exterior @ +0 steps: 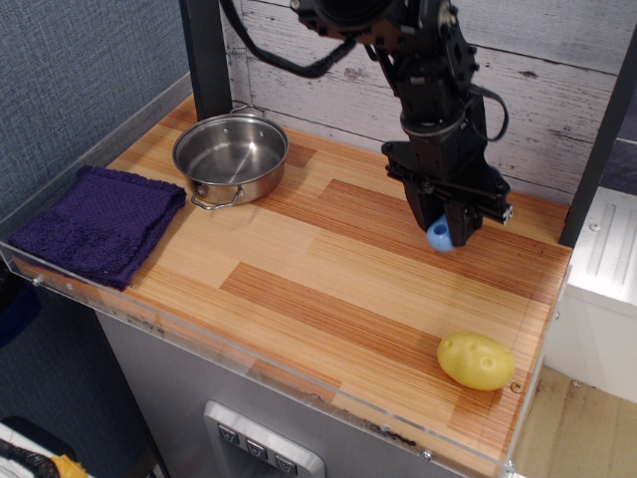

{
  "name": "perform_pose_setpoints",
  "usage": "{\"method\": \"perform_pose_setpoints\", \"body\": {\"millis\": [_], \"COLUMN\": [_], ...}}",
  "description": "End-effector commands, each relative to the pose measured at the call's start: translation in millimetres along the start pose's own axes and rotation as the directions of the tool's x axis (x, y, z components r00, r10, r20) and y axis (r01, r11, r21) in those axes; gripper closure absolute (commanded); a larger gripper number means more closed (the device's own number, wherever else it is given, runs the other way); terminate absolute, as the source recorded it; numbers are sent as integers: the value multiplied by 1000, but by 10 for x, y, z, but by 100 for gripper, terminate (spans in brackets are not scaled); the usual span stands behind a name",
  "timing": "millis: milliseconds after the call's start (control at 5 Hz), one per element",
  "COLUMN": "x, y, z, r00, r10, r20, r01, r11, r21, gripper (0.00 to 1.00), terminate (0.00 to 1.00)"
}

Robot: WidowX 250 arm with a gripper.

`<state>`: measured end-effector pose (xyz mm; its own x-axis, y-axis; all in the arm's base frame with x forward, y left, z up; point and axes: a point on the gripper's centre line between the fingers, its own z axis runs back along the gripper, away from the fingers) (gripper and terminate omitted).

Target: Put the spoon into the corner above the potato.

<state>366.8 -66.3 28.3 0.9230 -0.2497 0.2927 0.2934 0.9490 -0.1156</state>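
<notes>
My gripper (445,227) is shut on the spoon (439,236). Only the light-blue end of it shows below the fingers; the rest is hidden inside the gripper. The gripper hangs over the right part of the striped wooden tabletop, a little above it and left of the far right corner (555,221), where the whitewashed plank wall meets the black post. The yellow potato (476,360) lies near the front right edge, below that corner and well in front of the gripper.
A steel pot (231,155) stands at the back left, next to a black post (206,55). A purple cloth (97,222) lies at the left front. A clear plastic rim (249,370) runs along the front edge. A second black post (602,129) stands at the right.
</notes>
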Motion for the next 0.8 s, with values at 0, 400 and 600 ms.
{"method": "perform_pose_setpoints", "body": {"millis": [0,400,600], "x": [9,-13,-36], "y": [-77,-23,41], "z": [6,78,159], "r00": [998,999,1000], "r10": [-63,-37,-17], "r20": [-5,-21,-7], "r01": [62,36,17], "r11": [997,999,999], "r21": [-34,-34,-30], "gripper": [100,0,0], "terminate": [0,0,0]}}
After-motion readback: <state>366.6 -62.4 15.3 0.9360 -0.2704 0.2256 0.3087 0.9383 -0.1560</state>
